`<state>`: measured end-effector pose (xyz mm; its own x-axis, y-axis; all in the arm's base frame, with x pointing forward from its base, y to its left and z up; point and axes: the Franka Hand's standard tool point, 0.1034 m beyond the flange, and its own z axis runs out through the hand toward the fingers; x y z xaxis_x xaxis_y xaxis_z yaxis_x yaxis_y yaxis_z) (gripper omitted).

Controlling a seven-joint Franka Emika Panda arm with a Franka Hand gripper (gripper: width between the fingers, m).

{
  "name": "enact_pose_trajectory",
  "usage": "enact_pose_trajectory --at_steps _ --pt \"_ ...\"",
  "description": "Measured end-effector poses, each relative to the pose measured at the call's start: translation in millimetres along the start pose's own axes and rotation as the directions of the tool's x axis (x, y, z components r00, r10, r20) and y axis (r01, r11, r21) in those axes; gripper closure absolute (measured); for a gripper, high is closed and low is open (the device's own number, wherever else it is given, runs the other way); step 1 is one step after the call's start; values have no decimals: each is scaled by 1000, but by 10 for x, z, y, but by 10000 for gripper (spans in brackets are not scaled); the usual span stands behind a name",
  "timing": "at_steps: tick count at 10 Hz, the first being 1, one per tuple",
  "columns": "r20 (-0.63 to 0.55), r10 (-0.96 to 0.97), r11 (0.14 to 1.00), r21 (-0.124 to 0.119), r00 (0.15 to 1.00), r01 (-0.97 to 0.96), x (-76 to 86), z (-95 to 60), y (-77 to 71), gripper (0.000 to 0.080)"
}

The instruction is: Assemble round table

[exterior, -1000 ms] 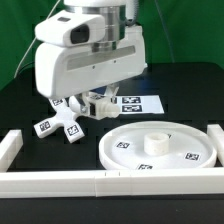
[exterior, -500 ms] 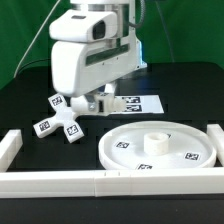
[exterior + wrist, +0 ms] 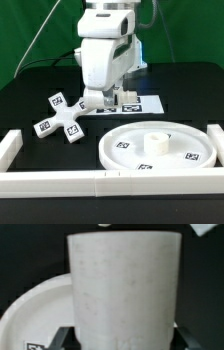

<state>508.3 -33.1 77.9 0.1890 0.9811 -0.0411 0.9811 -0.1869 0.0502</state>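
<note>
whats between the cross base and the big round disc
Nothing: in the exterior view, only bare black table lies between the cross-shaped base and the round disc.

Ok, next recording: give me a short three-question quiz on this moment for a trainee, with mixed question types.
1. True or false: the gripper is shut on the leg.
2. In the exterior view, where does the cross-shaped base lie relative to the round disc? A: to the exterior view's left of it. B: to the exterior view's right of it. C: on top of it.
3. What stands up from the middle of the round disc?

Key: 1 true. 2 A. 3 the hub.
</note>
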Motion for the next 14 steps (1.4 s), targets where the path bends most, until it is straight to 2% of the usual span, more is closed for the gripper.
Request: enact_pose_trajectory --at_steps 1,2,3,4,5,8,9,10,11,12,14 --pt "1 -51 999 -13 999 51 30 4 -19 482" --pt "-3 -179 983 -32 984 179 176 23 -188 482" --pt "-11 -281 959 -37 960 280 269 -22 -346 482" --pt "-9 -325 944 -59 946 324 258 -54 -386 482" --pt "1 -364 930 -55 931 364 177 -41 -378 482" --pt "35 -548 835 -50 836 549 172 -18 -394 482" --pt "43 -640 763 -79 767 641 263 22 -477 482" --pt "57 -743 661 -93 667 745 321 55 -570 482" --pt "65 -780 615 -101 622 782 316 78 -625 482" --pt "66 -790 604 -85 609 792 278 81 -611 482" --pt "83 -845 523 -71 528 849 254 86 -612 482"
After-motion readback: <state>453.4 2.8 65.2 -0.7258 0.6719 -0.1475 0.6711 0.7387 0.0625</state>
